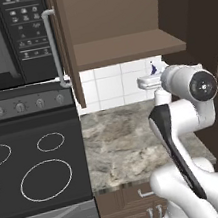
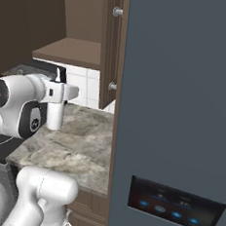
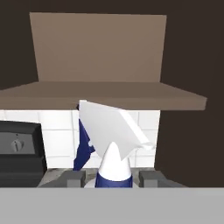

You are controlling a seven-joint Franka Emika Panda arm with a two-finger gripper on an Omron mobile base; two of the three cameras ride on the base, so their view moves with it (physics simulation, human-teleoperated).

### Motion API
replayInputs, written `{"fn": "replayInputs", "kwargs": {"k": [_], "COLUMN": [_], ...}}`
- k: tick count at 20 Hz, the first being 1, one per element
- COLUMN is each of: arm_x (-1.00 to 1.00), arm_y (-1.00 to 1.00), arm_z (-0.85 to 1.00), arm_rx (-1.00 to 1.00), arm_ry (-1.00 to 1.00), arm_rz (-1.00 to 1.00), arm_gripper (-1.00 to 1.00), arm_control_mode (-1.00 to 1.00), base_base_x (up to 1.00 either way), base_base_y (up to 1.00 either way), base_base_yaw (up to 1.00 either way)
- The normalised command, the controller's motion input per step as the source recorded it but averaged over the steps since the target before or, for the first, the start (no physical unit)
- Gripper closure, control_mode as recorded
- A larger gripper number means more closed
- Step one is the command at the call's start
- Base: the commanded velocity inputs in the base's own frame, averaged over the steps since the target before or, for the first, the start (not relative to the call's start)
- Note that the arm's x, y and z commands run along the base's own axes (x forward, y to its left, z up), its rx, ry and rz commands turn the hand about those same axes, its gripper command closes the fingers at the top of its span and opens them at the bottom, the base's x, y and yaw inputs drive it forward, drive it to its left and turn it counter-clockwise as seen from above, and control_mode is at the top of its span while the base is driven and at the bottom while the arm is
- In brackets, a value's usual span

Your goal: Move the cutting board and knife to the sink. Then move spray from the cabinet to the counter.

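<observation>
The second half of the task appears to be in hand: the spray is out of the cabinet (image 1: 120,48) and hangs in the air over the counter (image 1: 122,144), so the step under way is most likely the carry down to the stone. The cabinet stands open at twelve o'clock in the left base view, its lighter shelf bare, with the door swung out to the left beside the microwave (image 1: 2,38). Below it the counter runs from the black stovetop (image 1: 35,169) at nine o'clock across to the dark panel at three o'clock.

The next move, judged from this, calls for lowering the bottle straight down until its base meets the counter, keeping it upright (the body looks vertical in the right base view), and only then letting the fingers part. A tilted landing could tip so slim a bottle.

The spray (image 2: 55,114) shows in the right base view at nine o'clock, its white body hanging below the hand, clear of the stone and just in front of the tiled wall. In the hand view its white and blue nozzle rises between the two dark fingertips (image 3: 74,177).

The gripper (image 3: 113,178) is partly closed, its fingers clamped on either side of the bottle's neck, holding the spray.
</observation>
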Motion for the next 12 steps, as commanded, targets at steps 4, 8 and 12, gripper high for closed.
{"fn": "replayInputs", "kwargs": {"k": [4,8,12], "arm_x": [0.2,0.37,0.45], "arm_y": [0.0,0.0,0.0], "arm_z": [-0.54,-0.52,-0.5], "arm_rx": [0.0,0.0,0.01], "arm_ry": [0.0,0.01,0.06], "arm_rz": [0.0,0.0,0.0], "arm_gripper": [1.0,1.0,1.0], "arm_control_mode": [-1.0,-1.0,-1.0], "base_base_x": [0.0,0.0,0.0], "base_base_y": [0.0,0.0,0.0], "base_base_yaw": [0.0,0.0,0.0]}}
